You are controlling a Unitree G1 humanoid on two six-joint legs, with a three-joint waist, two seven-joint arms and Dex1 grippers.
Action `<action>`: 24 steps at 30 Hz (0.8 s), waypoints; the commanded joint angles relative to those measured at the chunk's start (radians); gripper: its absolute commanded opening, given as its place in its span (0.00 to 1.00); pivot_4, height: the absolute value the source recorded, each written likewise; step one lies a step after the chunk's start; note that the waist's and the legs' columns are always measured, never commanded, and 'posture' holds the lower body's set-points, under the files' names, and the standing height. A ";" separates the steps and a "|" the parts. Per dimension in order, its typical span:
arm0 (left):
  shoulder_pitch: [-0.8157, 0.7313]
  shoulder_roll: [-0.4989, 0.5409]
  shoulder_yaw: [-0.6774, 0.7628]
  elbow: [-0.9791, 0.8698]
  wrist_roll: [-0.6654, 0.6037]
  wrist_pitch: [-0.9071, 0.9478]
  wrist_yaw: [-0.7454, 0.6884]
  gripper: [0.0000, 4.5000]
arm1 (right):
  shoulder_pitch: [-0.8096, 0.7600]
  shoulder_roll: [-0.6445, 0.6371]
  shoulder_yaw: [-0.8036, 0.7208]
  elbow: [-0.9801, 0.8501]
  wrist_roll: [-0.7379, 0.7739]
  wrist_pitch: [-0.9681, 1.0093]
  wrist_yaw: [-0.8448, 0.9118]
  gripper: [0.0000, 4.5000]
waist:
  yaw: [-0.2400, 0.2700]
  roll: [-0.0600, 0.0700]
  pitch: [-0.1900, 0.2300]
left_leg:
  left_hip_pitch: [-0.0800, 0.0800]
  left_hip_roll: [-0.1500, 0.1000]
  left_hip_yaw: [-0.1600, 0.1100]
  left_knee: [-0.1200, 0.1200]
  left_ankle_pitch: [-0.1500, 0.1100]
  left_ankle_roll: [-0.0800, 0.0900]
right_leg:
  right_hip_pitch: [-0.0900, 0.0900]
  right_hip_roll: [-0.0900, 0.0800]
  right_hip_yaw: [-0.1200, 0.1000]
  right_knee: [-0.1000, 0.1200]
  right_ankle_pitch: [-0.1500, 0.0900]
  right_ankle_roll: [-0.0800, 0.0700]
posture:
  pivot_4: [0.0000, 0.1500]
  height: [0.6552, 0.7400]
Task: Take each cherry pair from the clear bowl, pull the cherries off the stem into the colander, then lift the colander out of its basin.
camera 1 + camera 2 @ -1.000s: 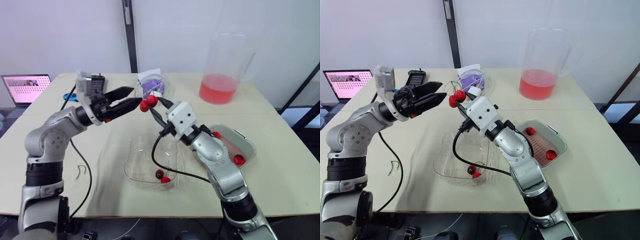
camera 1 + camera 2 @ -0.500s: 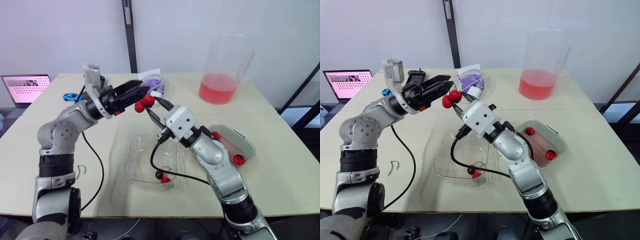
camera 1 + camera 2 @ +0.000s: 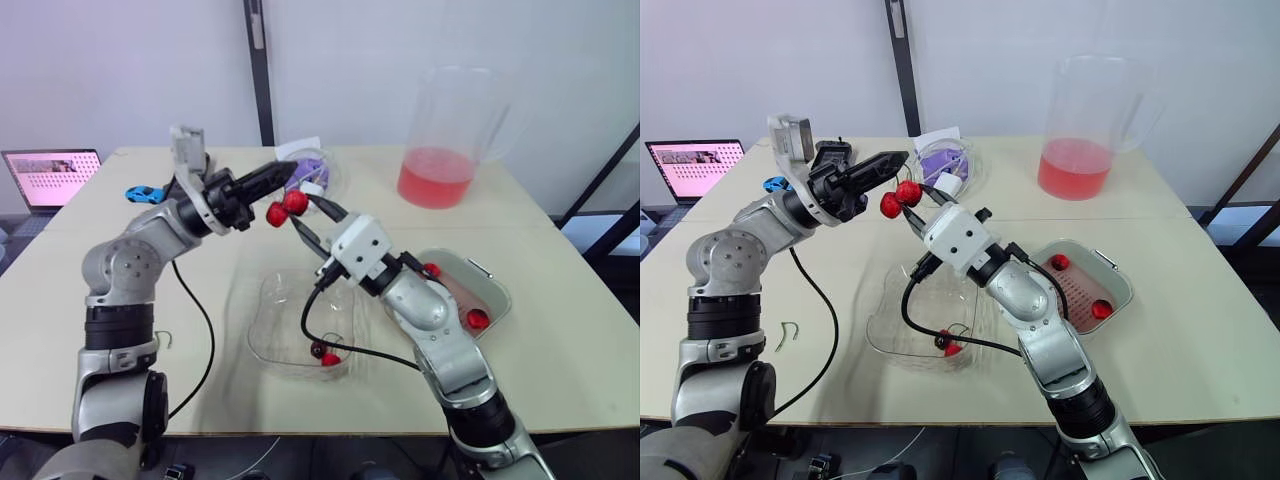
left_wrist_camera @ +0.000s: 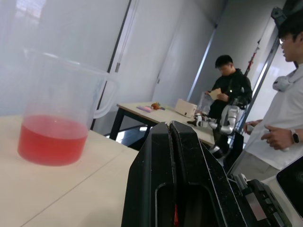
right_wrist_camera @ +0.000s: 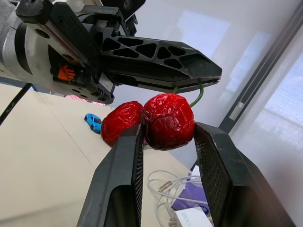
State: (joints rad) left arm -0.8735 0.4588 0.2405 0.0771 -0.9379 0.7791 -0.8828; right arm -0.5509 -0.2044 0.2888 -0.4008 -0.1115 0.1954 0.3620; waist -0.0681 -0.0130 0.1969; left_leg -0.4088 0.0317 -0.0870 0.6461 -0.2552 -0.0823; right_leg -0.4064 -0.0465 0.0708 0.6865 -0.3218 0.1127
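Cherry pair [image 3: 285, 206] held in the air between both arms, above the far edge of the clear bowl [image 3: 268, 335], well apart from the colander [image 3: 455, 297] in its basin [image 3: 497, 290].

Right gripper [image 3: 303, 212] clamped on 1 cherry of the pair. The 2nd cherry [image 5: 120, 127] hangs free, touching the 1st. Left gripper [image 3: 288, 172] pinched closed on the green stem [image 5: 198, 91] just above the fruit.

2 loose cherries [image 3: 478, 319] lie in the colander; 1 more pair [image 3: 325, 352] waits in the bowl.

Risks, as I judge them:
- A pull made here is not over the colander. Once off the stem, the free cherry would likely drop onto the table [image 3: 560, 350] or back into the bowl.
- The hold on the stem looks thin. It may slip out or snap, leaving fruit attached.
- A hard squeeze could split the clamped cherry.
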 commanded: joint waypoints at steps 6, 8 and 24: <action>-0.019 0.015 0.010 -0.015 0.011 -0.042 -0.033 0.00 | 0.030 -0.023 -0.128 -0.136 0.237 0.157 0.110 0.99 | 0.002 0.000 0.000 | 0.000 0.000 0.000 0.000 0.000 0.000 | 0.000 0.000 0.000 0.000 0.000 0.000 | 1.00 0.92; -0.012 0.026 0.002 -0.015 0.032 -0.069 -0.064 0.00 | 0.015 -0.025 -0.234 -0.174 0.446 0.360 0.143 0.99 | 0.001 0.000 0.000 | 0.000 0.000 0.000 0.000 0.000 0.000 | 0.000 0.000 0.000 0.000 0.000 0.000 | 1.00 0.92; 0.151 0.045 -0.072 -0.216 0.047 -0.079 -0.137 0.00 | -0.160 -0.161 -0.530 -0.023 1.531 1.107 -0.170 0.99 | -0.001 0.001 0.000 | 0.000 0.000 0.000 0.000 -0.001 0.002 | 0.001 0.000 0.000 -0.001 0.000 0.000 | 1.00 0.92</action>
State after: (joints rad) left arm -0.7272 0.5017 0.1590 -0.1049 -0.8662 0.6941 -1.0263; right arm -0.7097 -0.3706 -0.2509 -0.4063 1.3476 1.3048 0.2338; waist -0.0686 -0.0119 0.1974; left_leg -0.4085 0.0321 -0.0870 0.6457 -0.2562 -0.0803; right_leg -0.4056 -0.0463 0.0709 0.6858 -0.3218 0.1126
